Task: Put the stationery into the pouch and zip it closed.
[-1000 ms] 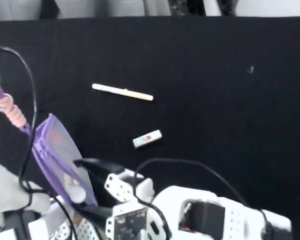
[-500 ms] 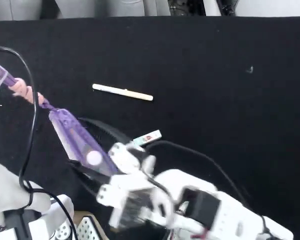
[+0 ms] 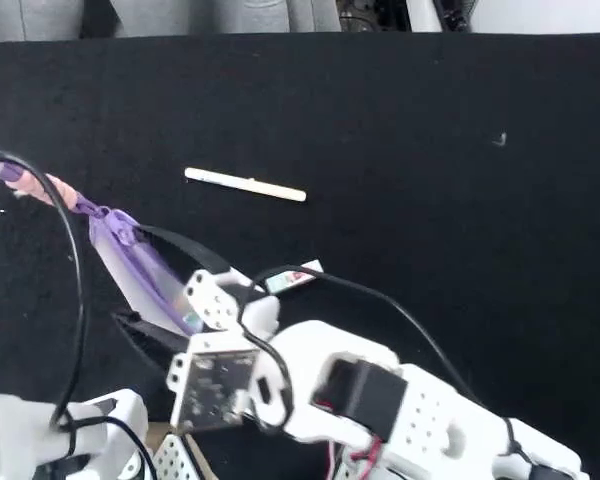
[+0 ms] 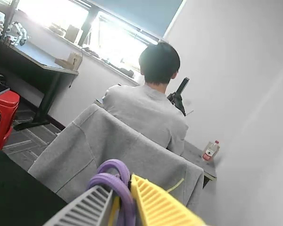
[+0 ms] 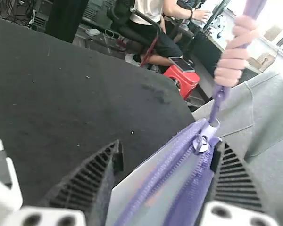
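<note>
The purple pouch (image 3: 140, 268) hangs tilted over the table's near left, its zipper (image 5: 203, 139) toward the pink coiled strap (image 3: 58, 190). That strap runs off to the left, where my left gripper (image 4: 123, 200) is shut on its purple loop (image 4: 114, 175). My right gripper (image 3: 165, 295) is open, one black finger on each side of the pouch (image 5: 170, 188). A cream pen (image 3: 245, 185) lies on the black table (image 3: 440, 200) farther back. A small white eraser (image 3: 295, 277) lies just beyond the right arm.
The right arm's white body (image 3: 360, 400) covers the near middle of the table. A black cable (image 3: 75, 270) loops over the near left. Behind the table is a chair draped in grey cloth (image 4: 108, 155).
The pouch swung up and away from the near edge, and its strap stretched out to the left. The right arm moved farther onto the table, its fingers still on either side of the pouch.
</note>
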`<state>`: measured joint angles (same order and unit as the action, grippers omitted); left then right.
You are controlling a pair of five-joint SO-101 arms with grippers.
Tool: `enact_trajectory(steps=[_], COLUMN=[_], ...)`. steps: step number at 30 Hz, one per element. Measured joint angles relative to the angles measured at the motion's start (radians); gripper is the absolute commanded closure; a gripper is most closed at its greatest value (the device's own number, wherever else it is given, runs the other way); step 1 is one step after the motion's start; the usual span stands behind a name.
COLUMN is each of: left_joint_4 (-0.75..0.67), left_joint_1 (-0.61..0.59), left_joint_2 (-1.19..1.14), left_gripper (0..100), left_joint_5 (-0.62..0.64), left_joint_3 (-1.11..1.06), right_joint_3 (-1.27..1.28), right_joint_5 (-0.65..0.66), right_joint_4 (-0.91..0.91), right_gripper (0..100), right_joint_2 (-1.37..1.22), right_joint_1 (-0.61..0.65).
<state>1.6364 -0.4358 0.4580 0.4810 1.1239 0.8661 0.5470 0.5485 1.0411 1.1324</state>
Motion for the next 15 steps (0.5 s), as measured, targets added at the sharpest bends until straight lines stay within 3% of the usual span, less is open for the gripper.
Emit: enact_trajectory(steps=[9,15], left_joint_4=[0.0,0.0], left_joint_1=[0.0,0.0], left_joint_2=[0.009,0.009], left_gripper=[97,97], left_joint_5=[0.0,0.0], left_joint_3=[-0.002,-0.002], right_joint_3=[-0.178,-0.276], right_joint_5=[0.0,0.0], right_joint_4=[0.445,0.77], right_gripper=[70.5,70.5], right_joint_2=[0.373,0.413], right_joint_1=[0.003,0.002])
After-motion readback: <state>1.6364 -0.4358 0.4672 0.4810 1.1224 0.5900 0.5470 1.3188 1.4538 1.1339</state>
